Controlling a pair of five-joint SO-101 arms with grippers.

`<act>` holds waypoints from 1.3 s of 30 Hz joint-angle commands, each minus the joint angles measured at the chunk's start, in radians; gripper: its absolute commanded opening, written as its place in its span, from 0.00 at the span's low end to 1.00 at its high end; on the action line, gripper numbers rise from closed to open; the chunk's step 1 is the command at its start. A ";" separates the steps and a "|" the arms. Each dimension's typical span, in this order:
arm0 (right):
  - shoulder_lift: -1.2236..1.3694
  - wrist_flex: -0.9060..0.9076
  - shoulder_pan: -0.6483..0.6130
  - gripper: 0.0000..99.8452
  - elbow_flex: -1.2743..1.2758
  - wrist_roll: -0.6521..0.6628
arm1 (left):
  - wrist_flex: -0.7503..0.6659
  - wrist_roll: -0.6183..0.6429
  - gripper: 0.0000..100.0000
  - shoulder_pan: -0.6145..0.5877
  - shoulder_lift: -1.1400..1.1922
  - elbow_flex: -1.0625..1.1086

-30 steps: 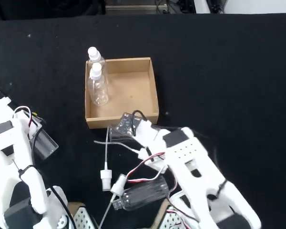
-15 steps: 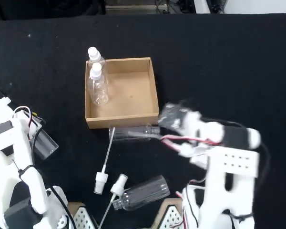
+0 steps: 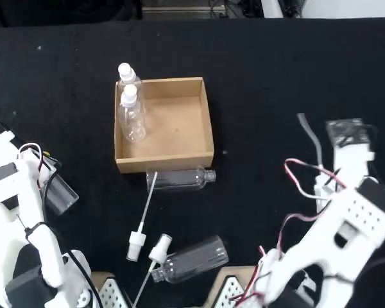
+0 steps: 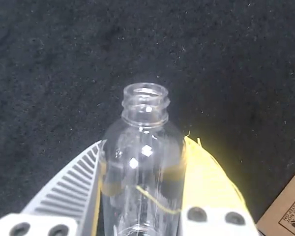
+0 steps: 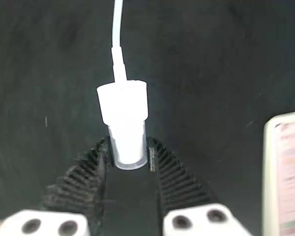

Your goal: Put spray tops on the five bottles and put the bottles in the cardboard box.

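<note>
On the desk's left side, pinching a bare-necked bottle in the left tool; off right, gripping a spray top in the right tool. Light, slick, thin plastic: take the stiff collar, never the floppy tube. Held well apart from the box.

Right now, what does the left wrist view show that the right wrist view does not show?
Left wrist view: the left pincer is shut on an uncapped clear bottle, and a corner of the cardboard box lies close by. Right wrist view: the right pincer is shut on a spray top, with a white object at the edge. Shared: the black table underneath, and a pincer gripping one part.
</note>
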 commanded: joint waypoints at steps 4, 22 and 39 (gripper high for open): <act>0.102 -0.144 -0.100 0.01 0.016 -0.543 | -0.017 0.005 0.05 -0.015 -0.043 -0.007; 0.110 0.049 -0.333 0.28 -0.142 -0.215 | -0.017 0.002 0.05 -0.016 -0.043 -0.007; 0.111 -0.026 -0.198 0.35 -0.051 1.175 | -0.017 0.005 0.05 -0.062 -0.041 -0.007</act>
